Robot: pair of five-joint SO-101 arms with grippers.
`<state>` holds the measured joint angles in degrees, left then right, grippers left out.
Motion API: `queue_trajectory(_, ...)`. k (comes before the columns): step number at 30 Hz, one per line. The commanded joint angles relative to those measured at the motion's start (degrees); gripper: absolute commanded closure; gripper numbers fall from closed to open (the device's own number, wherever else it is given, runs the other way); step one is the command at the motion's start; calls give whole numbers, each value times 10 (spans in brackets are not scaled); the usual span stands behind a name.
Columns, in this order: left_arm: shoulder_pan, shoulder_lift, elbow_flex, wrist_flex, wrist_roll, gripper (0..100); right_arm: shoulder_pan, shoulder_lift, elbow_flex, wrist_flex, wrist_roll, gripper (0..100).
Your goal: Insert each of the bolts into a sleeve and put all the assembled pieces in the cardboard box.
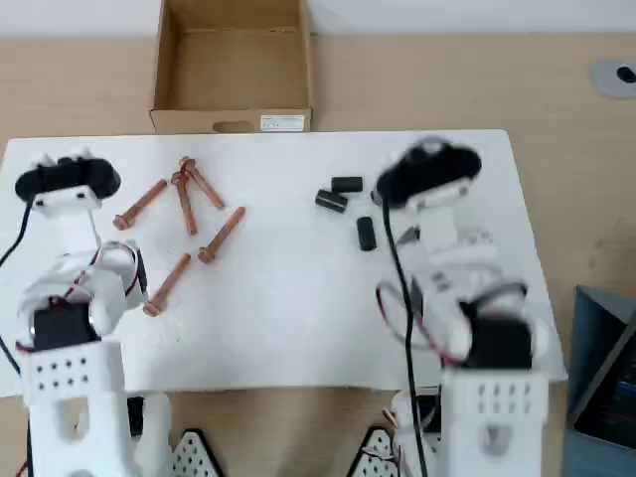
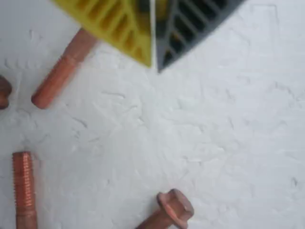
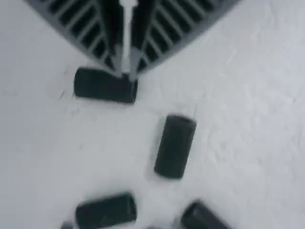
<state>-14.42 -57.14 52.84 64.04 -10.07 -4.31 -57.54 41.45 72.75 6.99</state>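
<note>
Several copper bolts [image 1: 185,204] lie scattered on the left half of the white mat [image 1: 288,318]. Black sleeves [image 1: 346,184] lie in a loose group right of centre. My left gripper [image 2: 154,59], with one yellow and one dark finger, is shut and empty just above the mat beside a bolt's threaded shaft [image 2: 62,71]. Another bolt's head [image 2: 174,210] lies farther off. My right gripper [image 3: 126,71] is shut, its tips over the end of one lying sleeve [image 3: 102,86]. More sleeves [image 3: 175,145] lie near it. The cardboard box [image 1: 234,124] stands open behind the mat.
The left arm [image 1: 68,184] stands over the mat's left edge and the right arm [image 1: 429,174] by the sleeves. A grey round fitting [image 1: 616,78] sits in the table at the far right. A dark object [image 1: 601,368] stands off the mat at the right.
</note>
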Motion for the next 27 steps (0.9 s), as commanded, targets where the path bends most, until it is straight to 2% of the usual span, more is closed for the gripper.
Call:
queue_trajectory(1, -4, 61, -61, 2, -4, 981, 7, 138, -130, 48, 1, 987)
queue_trajectory(5, -4, 139, -98, 21, -1, 891, 7, 269, -256, 136, 1, 986)
queue_trajectory(8, -4, 194, -136, 55, -2, 867, 7, 354, -357, 200, 9, 985)
queue_trajectory(13, -4, 269, -177, 77, -4, 865, 7, 477, -490, 281, 88, 985)
queue_trajectory(19, -1, 320, -182, 73, -4, 864, 4, 545, -521, 295, 157, 985)
queue_trajectory(27, -1, 354, -181, 73, -4, 864, -13, 580, -520, 282, 157, 929)
